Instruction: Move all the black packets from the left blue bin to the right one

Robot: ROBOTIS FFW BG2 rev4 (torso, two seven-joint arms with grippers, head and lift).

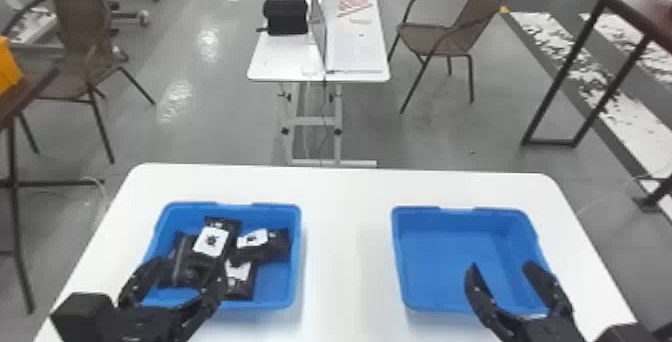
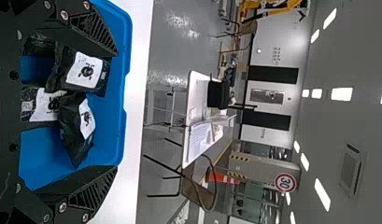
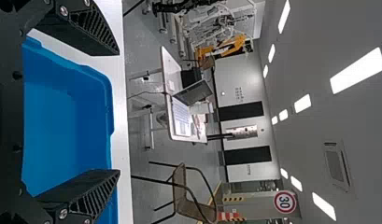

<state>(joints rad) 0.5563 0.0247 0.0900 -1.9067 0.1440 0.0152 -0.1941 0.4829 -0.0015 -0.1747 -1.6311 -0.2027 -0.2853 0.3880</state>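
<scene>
Black packets [image 1: 220, 223], several, white-labelled: heaped together in the left blue bin [image 1: 296, 271], which is set on a white table [image 1: 345, 216]. Left gripper [image 1: 190, 264]: held over the near part of that bin, fingers spread wide. Right blue bin [image 1: 450, 261]: placed on the same table, well apart. Right gripper [image 1: 501, 266]: positioned above its near side, fingers likewise parted.

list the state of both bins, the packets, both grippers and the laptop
left bin: open-topped, holding packets
right bin: open-topped, empty
black packets: heaped loosely, some overlapping
left gripper: open, at the left bin
right gripper: open, at the right bin
laptop: lid open
</scene>
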